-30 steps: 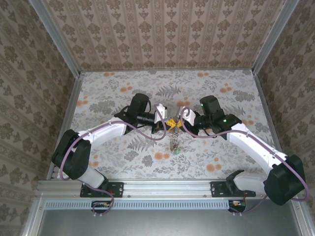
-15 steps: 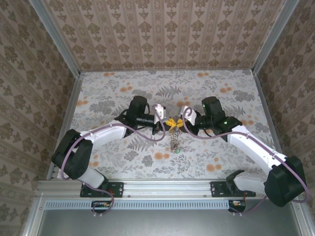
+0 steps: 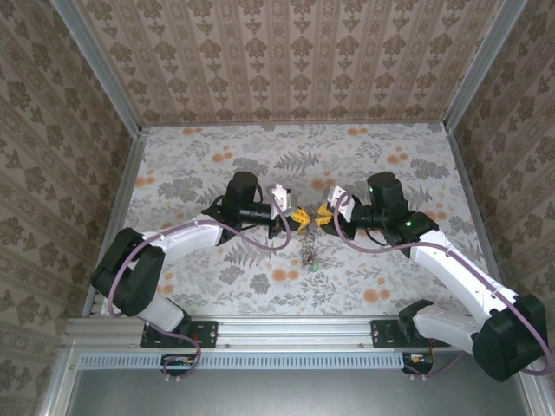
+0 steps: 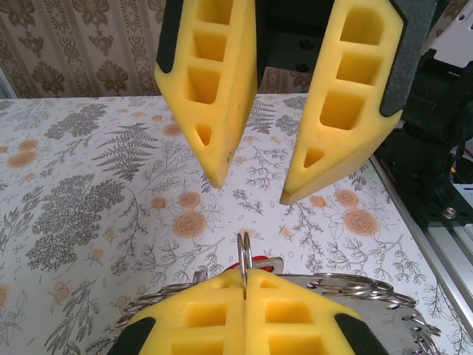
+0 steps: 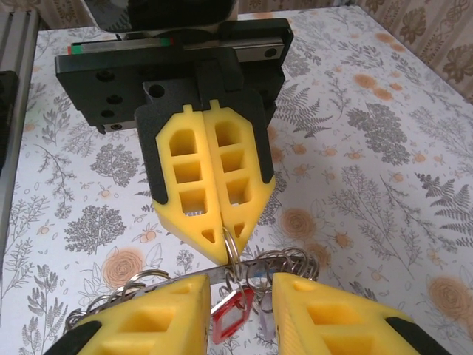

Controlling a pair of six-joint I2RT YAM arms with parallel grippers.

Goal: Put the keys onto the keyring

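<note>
Left pincer point(image 4: 244, 288) clamps the keyring point(image 4: 243, 255), keys point(image 5: 228, 314) dangling.

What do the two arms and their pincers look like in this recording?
The left arm and right arm have white shells with black joints, and a purple cable loops along each. The left pincer and right pincer have yellow wedge-shaped fingers with rectangular cut-outs and black backing.

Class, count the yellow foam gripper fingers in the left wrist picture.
4. Two apart at the top, on the right gripper; two pressed together below, on the left gripper, pinching a thin silvery metal ring.
</note>
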